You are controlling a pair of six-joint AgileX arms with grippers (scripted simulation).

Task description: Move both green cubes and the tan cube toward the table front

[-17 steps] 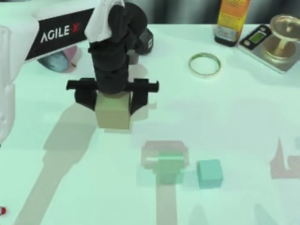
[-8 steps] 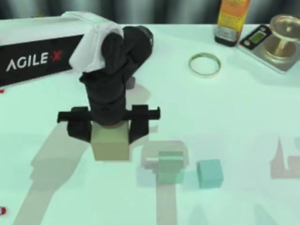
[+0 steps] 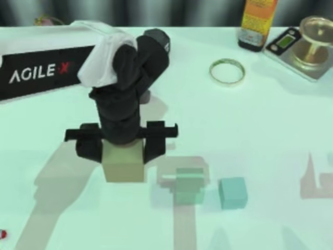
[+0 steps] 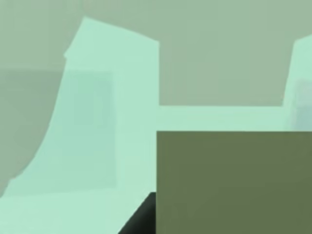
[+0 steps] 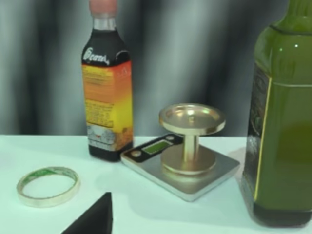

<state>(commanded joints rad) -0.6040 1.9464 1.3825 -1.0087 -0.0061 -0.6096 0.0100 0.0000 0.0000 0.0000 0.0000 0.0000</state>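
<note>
The tan cube [image 3: 124, 161] sat between the two black fingers of the left gripper [image 3: 123, 147], directly under the arm's dark wrist, with a finger pressed against each of its side faces; the jaws were spread only as wide as the cube and clamped on it. Whether the cube rested on the table [image 3: 260, 130] or hung just above it could not be told from overhead. In the left wrist view the tan cube [image 4: 234, 183] filled the near corner, a dark finger edge beside it.

Just right of the tan cube, near it but apart, stood the mint green cube [image 3: 189, 185], and just right of that, not touching, the smaller teal cube [image 3: 232, 192].

Well behind the tan cube and further right lay a tape ring [image 3: 227, 71], then an orange-labelled sauce bottle [image 3: 257, 23] and a kitchen scale [image 3: 304, 47] with a brass stand. The right wrist view took in the same tape ring [image 5: 48, 185], sauce bottle [image 5: 107, 87] and scale [image 5: 183, 165], plus a green glass bottle [image 5: 282, 122]. The right gripper could not be seen well enough to tell its state.
</note>
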